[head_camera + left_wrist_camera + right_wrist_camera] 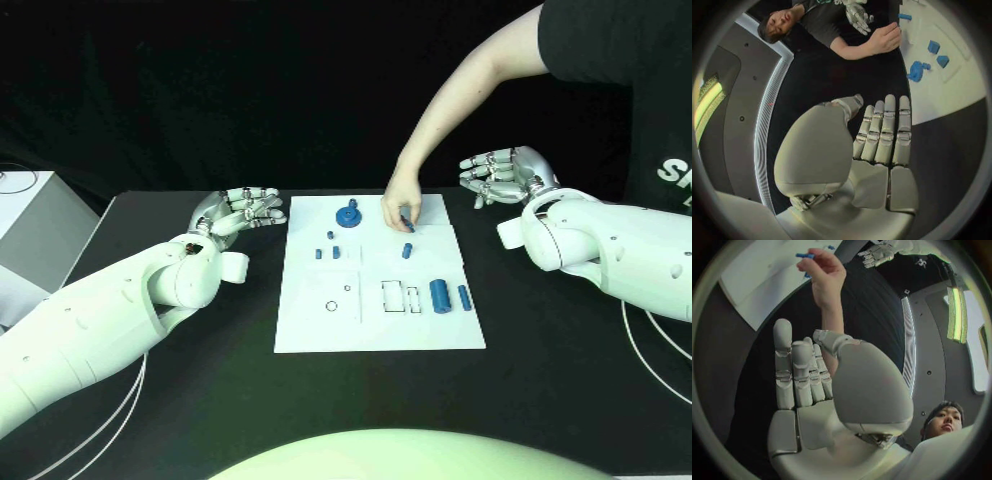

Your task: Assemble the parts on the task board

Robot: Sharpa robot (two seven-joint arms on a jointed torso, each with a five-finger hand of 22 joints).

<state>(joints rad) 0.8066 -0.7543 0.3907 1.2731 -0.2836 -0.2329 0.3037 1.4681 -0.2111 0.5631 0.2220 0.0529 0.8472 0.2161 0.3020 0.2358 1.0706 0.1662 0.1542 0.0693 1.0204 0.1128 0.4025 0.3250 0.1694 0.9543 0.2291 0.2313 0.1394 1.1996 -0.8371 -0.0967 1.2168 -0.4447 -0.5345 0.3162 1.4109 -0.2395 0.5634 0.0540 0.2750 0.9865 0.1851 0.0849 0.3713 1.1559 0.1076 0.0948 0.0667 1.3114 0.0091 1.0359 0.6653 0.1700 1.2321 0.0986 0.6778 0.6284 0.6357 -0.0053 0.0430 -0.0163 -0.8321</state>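
I see both hands, left [242,212] and right [502,176], flanking the board [378,330], fingers loosely curled, seemingly empty; a person's hand [400,210] pinches a part [408,225].

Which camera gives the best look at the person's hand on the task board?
The head view: the person's hand is seen from above, fingertips on the task board at a small blue part. The right wrist view shows it gripping that part, board cropped. The left wrist view shows it small, near the rim.

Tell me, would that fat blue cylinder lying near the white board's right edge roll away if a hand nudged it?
Probably. The fat blue cylinder lies on its side on the flat white board, so a sideways push would likely roll it. It looks like rigid plastic, likely light and somewhat slippery.
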